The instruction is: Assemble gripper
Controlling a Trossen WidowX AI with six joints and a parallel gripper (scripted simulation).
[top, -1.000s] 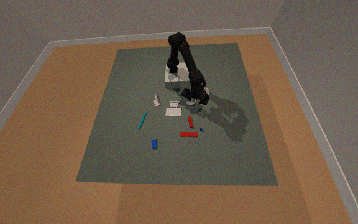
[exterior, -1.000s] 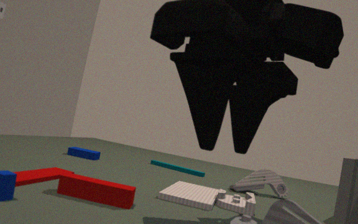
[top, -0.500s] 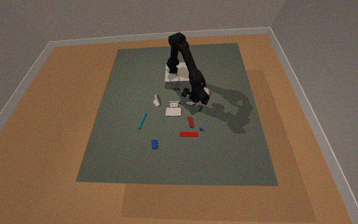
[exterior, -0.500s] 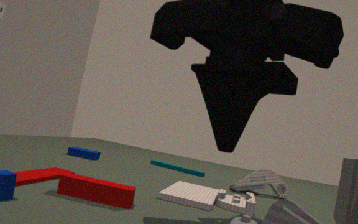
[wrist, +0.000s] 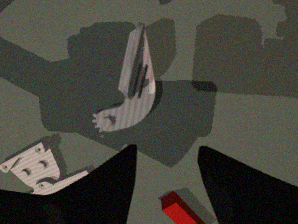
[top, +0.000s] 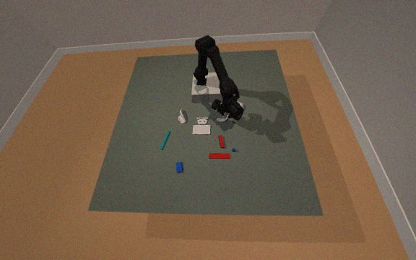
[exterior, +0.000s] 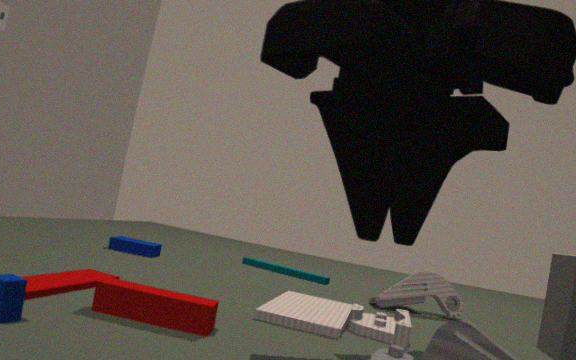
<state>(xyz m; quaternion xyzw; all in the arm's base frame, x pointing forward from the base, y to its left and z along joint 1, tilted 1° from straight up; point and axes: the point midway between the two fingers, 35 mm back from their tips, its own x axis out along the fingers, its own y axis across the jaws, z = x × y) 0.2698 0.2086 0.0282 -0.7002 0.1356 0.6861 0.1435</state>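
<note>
My gripper (exterior: pixel 387 241) (wrist: pixel 168 152) is partly open and empty, above the floor mat. One pale jaw (top: pixel 222 120) (exterior: pixel 447 340) (wrist: pixel 131 112) lies under and beside the gripper; its toothed round end shows ahead of the fingertips in the wrist view. The other jaw (top: pixel 181 117) (exterior: pixel 420 289) lies apart, on the far side of the base. The gripper base (top: pixel 202 120) (exterior: pixel 375 325) (wrist: pixel 30 164) lies on the mat with no jaw on its pins. The white housing plate (top: pixel 201 130) (exterior: pixel 305 311) lies flat beside the base; a finger mostly hides it in the wrist view.
Two red blocks (top: pixel 221 141) (top: pixel 219 156) (exterior: pixel 153 306) lie past the plate; one shows in the wrist view (wrist: pixel 181 212). A small blue block (top: pixel 234 149) (exterior: pixel 5 299), a larger blue block (top: pixel 179 167) (exterior: pixel 135 247) and a teal bar (top: pixel 165 140) (exterior: pixel 285 270) lie around. The arm stands on a white block (top: pixel 205 97).
</note>
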